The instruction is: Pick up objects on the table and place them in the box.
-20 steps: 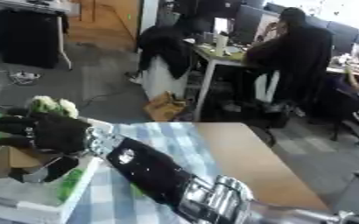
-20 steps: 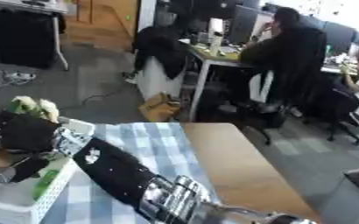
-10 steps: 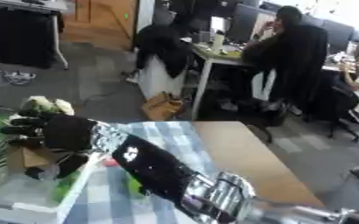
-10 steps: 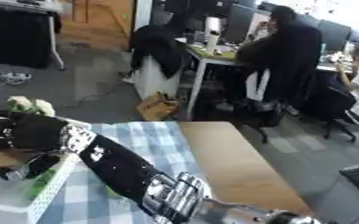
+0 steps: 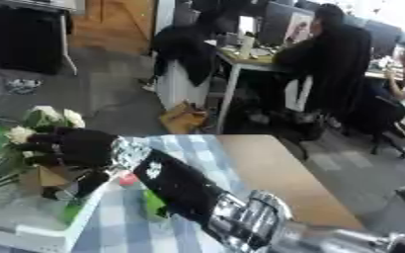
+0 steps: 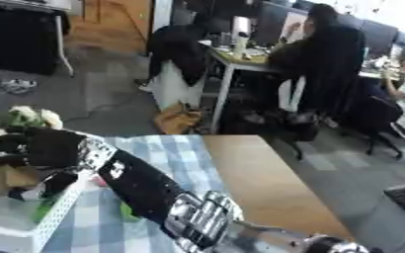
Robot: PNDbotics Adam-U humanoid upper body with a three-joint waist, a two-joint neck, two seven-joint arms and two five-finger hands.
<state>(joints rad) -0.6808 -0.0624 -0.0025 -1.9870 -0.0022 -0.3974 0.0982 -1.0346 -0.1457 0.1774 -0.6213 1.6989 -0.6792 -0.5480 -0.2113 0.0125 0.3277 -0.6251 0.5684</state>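
My right arm comes in from the lower right and stretches left across the table. Its black right hand [image 5: 72, 146] hovers over the white box [image 5: 78, 216] at the left edge, fingers pointing left, a brown piece held between fingers and thumb. Inside the box lie white flowers [image 5: 47, 116] with green stems. A small red thing [image 5: 128, 179] shows by the box rim under my wrist. A green thing [image 5: 155, 202] lies on the checked cloth beside the forearm. The left hand does not show.
A blue and white checked cloth [image 5: 193, 147] covers the left part of the wooden table [image 5: 271, 173], whose right edge drops to the floor. Beyond the table stand desks, chairs and seated people, far from the work.
The picture has shifted a little with the head. Against the flowers, my right hand has drawn slightly to the right over the box, fingers less spread than before.
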